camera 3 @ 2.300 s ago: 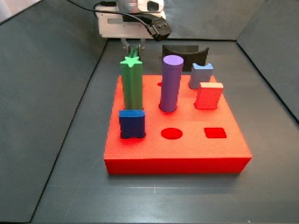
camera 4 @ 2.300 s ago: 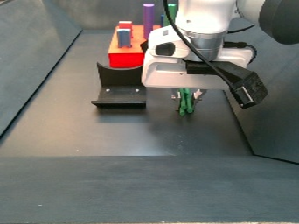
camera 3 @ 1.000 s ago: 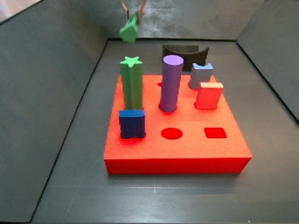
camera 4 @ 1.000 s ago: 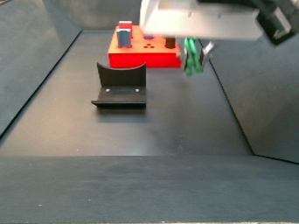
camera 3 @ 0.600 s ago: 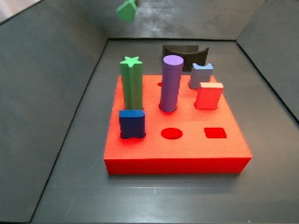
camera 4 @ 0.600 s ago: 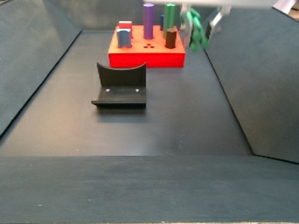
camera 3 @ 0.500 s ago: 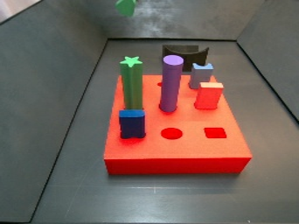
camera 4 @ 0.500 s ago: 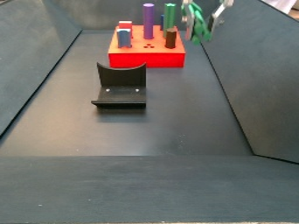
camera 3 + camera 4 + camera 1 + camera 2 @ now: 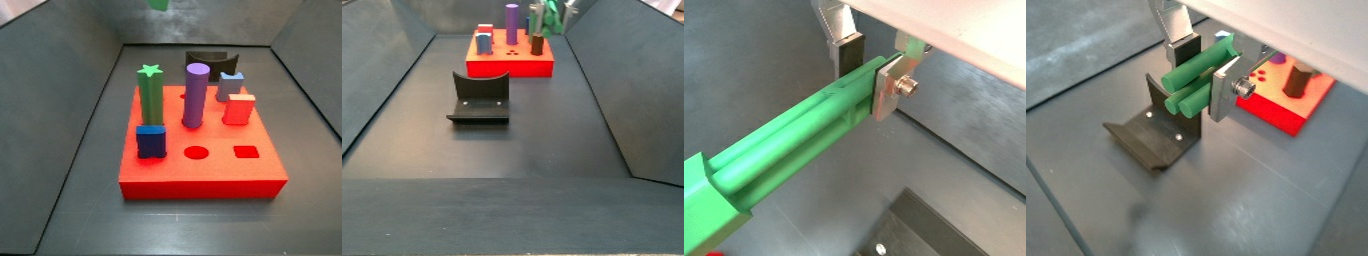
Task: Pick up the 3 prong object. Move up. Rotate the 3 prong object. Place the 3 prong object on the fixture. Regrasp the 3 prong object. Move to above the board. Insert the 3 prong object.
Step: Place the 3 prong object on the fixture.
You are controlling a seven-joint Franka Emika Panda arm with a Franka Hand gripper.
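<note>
My gripper (image 9: 869,75) is shut on the 3 prong object (image 9: 791,135), a long green bar lying across the silver fingers (image 9: 889,88). In a wrist view the gripper (image 9: 1204,75) holds the bar (image 9: 1189,78) high above the black fixture (image 9: 1153,140), with the red board (image 9: 1289,100) beyond. In one side view only a tip of the green bar (image 9: 160,4) (image 9: 552,18) shows at the upper edge. The fixture (image 9: 480,97) stands on the floor in front of the board (image 9: 509,66).
On the board (image 9: 201,172) stand a green star-topped post (image 9: 151,95), a purple cylinder (image 9: 195,95), a dark blue block (image 9: 151,140), a red block (image 9: 238,108) and a light blue block (image 9: 231,80). Grey walls slope up round the floor.
The gripper has risen with the green bar, from just above the floor to the upper edge of both side views, where the arm no longer shows.
</note>
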